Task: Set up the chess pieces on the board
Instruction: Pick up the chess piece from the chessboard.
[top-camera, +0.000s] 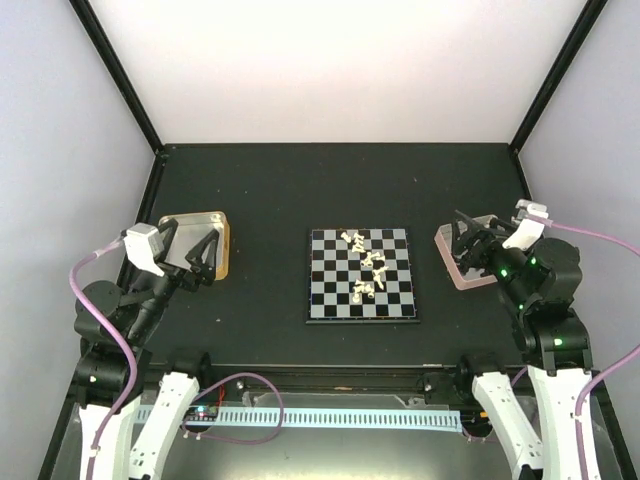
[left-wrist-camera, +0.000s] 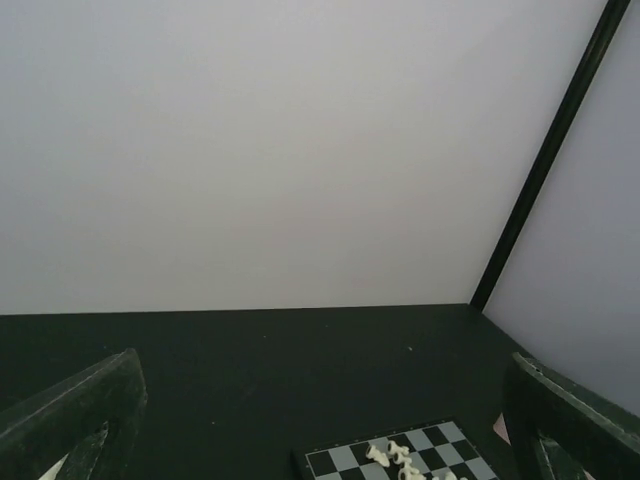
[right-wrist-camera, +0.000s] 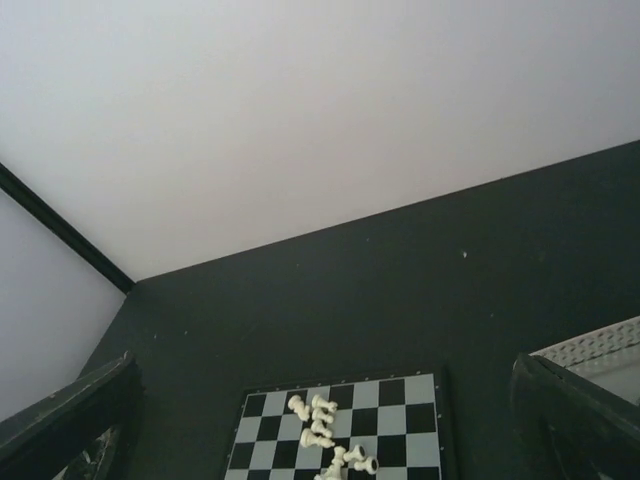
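Left gripper (top-camera: 200, 262) and right gripper (top-camera: 468, 247) both wide open, empty, flanking the board (top-camera: 330, 300); cream chess pieces (top-camera: 365, 265) clustered, seemingly toppled, mid-board; advise vertical descent onto an outlying piece, narrow pinch, neighbours undisturbed

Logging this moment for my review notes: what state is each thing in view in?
left gripper: open, holding nothing.
right gripper: open, holding nothing.
chess pieces: cream-white, bunched loosely mid-board, not set in rows.
board: flat on the table, between the arms.
gold tray: flat, under the left gripper; contents unclear.
pinkish tray: flat, under the right gripper; contents unclear.
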